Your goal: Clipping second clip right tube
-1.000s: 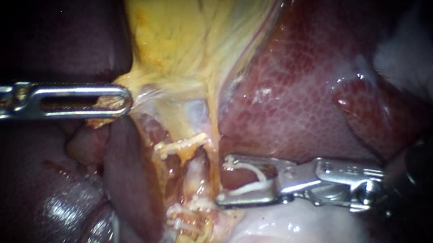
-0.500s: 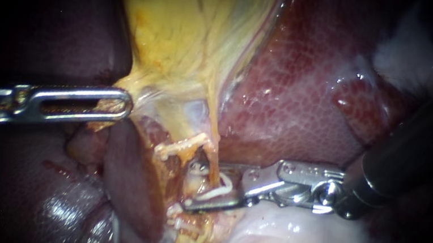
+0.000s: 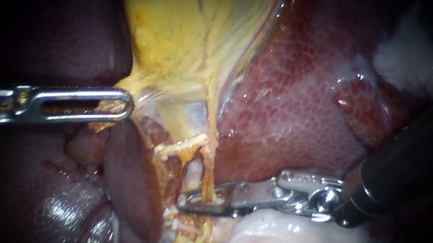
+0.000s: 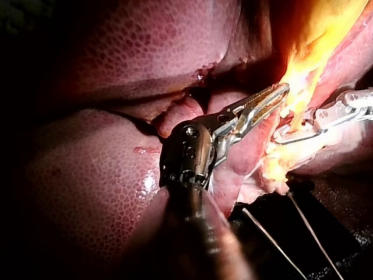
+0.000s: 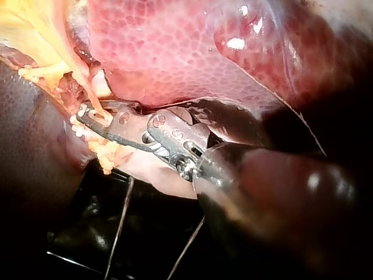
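Down under the gallbladder (image 3: 183,36), right instrument (image 3: 183,201) has its jaws squeezed narrow across the right tube (image 3: 209,163) - thin, soft, slippery, probably tears easily, so grip square across it. Left instrument (image 3: 126,105) pinches the gallbladder's edge.

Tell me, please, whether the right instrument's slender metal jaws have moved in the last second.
Yes. The right instrument advanced leftward to the thin yellow tube, which stayed put; its jaws, open before, are now shut on it.
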### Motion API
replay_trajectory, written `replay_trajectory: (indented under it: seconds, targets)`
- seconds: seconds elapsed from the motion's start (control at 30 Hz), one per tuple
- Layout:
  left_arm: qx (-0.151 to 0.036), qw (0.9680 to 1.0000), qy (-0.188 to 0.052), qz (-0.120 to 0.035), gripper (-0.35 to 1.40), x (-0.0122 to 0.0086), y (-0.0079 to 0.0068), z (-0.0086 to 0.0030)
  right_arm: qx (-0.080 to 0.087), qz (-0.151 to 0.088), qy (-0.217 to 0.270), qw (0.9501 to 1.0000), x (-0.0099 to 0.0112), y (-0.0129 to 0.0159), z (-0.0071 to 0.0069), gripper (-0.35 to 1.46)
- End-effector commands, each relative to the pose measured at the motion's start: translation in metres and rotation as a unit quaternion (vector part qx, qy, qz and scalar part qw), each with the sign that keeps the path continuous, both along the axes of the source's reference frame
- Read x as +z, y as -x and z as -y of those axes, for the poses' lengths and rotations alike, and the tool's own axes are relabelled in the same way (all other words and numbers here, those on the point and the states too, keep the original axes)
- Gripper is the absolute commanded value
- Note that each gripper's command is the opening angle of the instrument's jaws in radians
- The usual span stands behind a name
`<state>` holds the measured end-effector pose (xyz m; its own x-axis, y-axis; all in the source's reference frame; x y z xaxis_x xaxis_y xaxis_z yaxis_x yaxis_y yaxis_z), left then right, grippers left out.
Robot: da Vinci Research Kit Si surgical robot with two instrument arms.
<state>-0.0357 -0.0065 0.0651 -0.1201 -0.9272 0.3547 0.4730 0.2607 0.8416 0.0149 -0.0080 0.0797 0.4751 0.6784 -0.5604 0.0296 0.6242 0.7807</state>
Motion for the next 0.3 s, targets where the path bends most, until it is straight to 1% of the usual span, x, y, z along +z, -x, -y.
replay_trajectory:
  seconds: [0.03, 0.17, 0.2, 0.23, 0.27, 0.3]
  targets:
    - [0.0, 1.0, 0.0, 0.0, -0.35, 0.0, 0.0, 0.0, 0.0, 0.001, -0.001, 1.0, 0.0002, 0.0, 0.0002, -0.35]
    - [0.0, 1.0, 0.0, 0.0, -0.35, 0.0, 0.0, 0.0, -0.002, 0.004, 0.001, 1.0, 0.0003, 0.0, 0.0003, -0.35]
    - [0.0, 1.0, 0.0, 0.0, -0.35, 0.0, 0.0, 0.0, -0.001, 0.005, 0.001, 1.0, 0.0002, 0.0001, 0.0002, -0.2]
    - [0.0, 1.0, 0.0, 0.0, -0.35, 0.0, 0.0, 0.0, 0.006, 0.007, 0.004, 0.9999, 0.0001, 0.0001, 0.0002, 0.01]
    - [0.0, 1.0, 0.0, 0.0, -0.35, 0.0, 0.0, 0.0, 0.01, 0.009, 0.005, 0.9999, -0.0001, 0.0002, -0.0001, 0.28]
    - [0.0, 1.0, 0.0, 0.0, -0.35, 0.0001, 0.0, 0.0, 0.012, 0.01, 0.005, 0.9999, -0.0003, 0.0004, -0.0003, 0.37]
